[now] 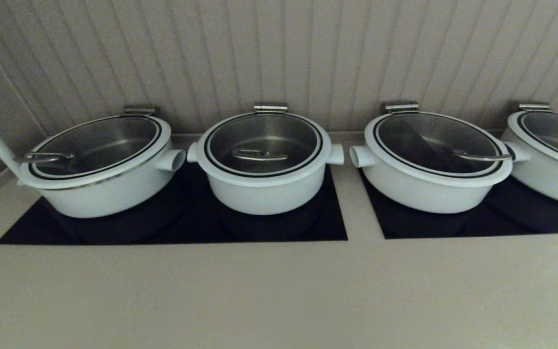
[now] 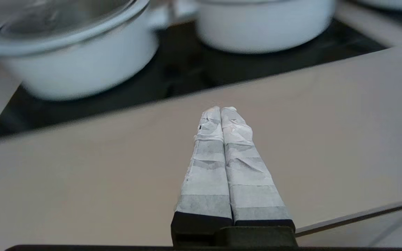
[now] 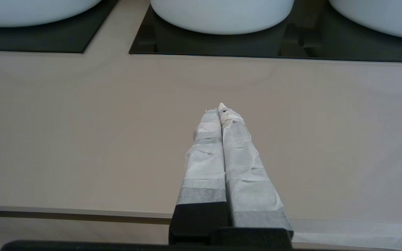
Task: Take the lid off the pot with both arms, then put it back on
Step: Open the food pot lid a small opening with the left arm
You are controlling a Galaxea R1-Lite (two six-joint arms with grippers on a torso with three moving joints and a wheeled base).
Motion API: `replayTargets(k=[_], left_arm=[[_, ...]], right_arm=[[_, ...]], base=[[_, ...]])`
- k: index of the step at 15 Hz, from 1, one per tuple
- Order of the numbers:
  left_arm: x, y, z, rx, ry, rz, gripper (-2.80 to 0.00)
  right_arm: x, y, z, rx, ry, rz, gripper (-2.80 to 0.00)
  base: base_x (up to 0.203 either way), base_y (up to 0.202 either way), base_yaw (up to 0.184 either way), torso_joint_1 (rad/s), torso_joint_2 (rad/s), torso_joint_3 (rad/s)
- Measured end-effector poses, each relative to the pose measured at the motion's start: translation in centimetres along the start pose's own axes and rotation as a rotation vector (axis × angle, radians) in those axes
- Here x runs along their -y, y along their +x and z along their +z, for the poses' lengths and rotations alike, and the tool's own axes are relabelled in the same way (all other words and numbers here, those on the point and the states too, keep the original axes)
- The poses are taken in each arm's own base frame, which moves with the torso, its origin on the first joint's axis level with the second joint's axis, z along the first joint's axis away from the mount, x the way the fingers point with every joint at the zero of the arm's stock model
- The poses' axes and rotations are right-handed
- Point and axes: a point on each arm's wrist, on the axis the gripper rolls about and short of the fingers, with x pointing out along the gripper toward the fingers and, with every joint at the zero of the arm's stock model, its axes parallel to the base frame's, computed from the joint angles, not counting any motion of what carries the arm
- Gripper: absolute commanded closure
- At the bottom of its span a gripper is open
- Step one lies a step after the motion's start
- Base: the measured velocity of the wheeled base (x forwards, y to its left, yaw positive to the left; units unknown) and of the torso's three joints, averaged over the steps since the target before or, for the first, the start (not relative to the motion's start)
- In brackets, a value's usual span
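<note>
The pot (image 1: 265,190) is round and white with a stub on each side; it stands second from the left on a black hob. The lid (image 1: 263,167) sits closed on it, its steel bar handle (image 1: 259,155) at the centre. Neither gripper shows in the head view. My left gripper (image 2: 221,108) is shut and empty over the beige counter, well short of the pot (image 2: 263,29). My right gripper (image 3: 219,108) is shut and empty over the counter, also well short of the pot (image 3: 30,10).
Three similar white lidded pots stand in the same row: one at the left (image 1: 100,189), two at the right (image 1: 429,186) (image 1: 550,169). Two black hob plates (image 1: 308,228) (image 1: 502,223) lie under them. A ribbed wall stands behind. The counter's front edge (image 3: 65,212) is near both grippers.
</note>
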Motion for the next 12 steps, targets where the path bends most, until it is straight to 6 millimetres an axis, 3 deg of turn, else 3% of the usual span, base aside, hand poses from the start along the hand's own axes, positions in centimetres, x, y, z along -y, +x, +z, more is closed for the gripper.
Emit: replayTargets(k=[7, 12], left_arm=[[-0.9, 2.2, 7.1, 0.017, -0.005, -0.279, 0.00], [-1.6, 5.3, 10.2, -0.011, -0.032, -0.471, 0.00]], right_arm=[[0.0, 0.0, 0.0, 0.000, 0.000, 0.000, 0.00], [0.0, 0.0, 0.0, 0.000, 0.000, 0.000, 0.00]], base=[[0.000, 0.000, 0.000, 0.000, 0.00, 0.000], [0.000, 0.000, 0.000, 0.000, 0.00, 0.000]])
